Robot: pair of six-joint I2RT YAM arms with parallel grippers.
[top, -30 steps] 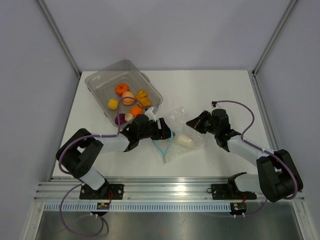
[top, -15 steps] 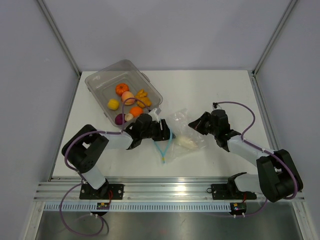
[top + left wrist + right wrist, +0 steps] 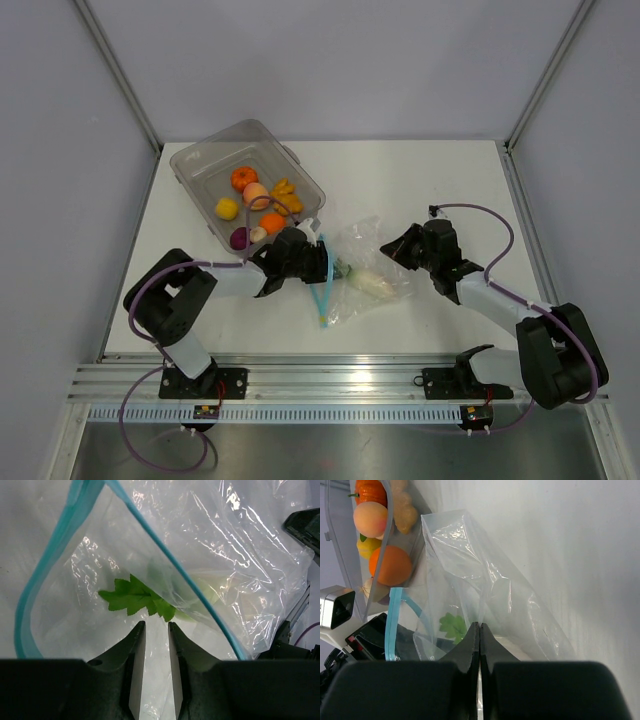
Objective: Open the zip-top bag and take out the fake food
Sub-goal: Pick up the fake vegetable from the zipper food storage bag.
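The clear zip-top bag (image 3: 375,250) lies mid-table with its light-blue zip strip (image 3: 322,290) parted. Inside it lies a white toy vegetable (image 3: 370,284) with green leaves (image 3: 135,597). My left gripper (image 3: 330,266) reaches into the bag's mouth. In the left wrist view it (image 3: 155,627) is slightly open, empty, with its tips just short of the leaves. My right gripper (image 3: 392,250) is shut on a fold of the bag's far side, as the right wrist view (image 3: 479,626) shows. The other fake food, orange (image 3: 243,178), peach, yellow and purple, lies in the tub.
The rigid clear tub (image 3: 200,160) stands at the back left, close behind my left arm. In the right wrist view its orange (image 3: 390,565) and peach (image 3: 370,517) pieces show beyond the bag. Bare white table lies to the right and behind.
My left gripper has closed most of the way in the bag's mouth, and the zip strip has swung from a V to nearly upright. My right gripper has shifted slightly right with the bag.
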